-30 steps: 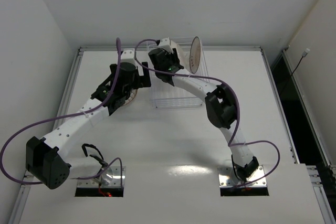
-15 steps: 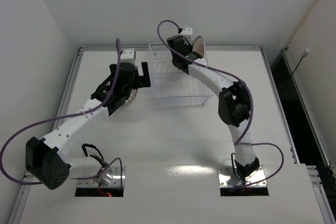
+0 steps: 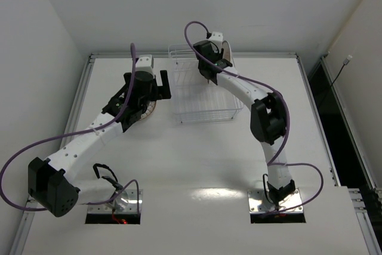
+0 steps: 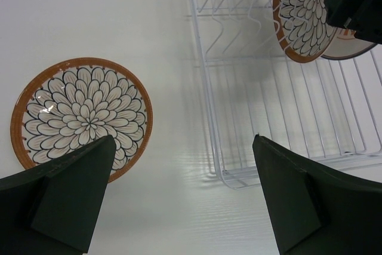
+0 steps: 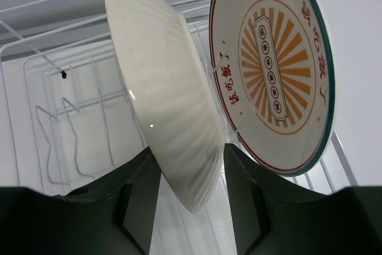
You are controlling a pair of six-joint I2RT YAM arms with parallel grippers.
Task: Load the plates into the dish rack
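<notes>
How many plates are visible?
3. One petal plate lies flat on the table left of the dish rack; another petal plate and an orange-rayed plate stand in its far right corner.

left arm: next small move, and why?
Probably hold the left gripper still above the petal plate. It lies flat on the table left of the dish rack, the gripper hangs open above it, and the other two plates already sit in the rack.

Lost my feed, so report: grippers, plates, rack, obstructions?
Left gripper: jaws open over table plate. Right gripper: jaws clamped on second petal plate, standing in dish rack beside orange-rayed plate. Nothing seen blocking.
</notes>
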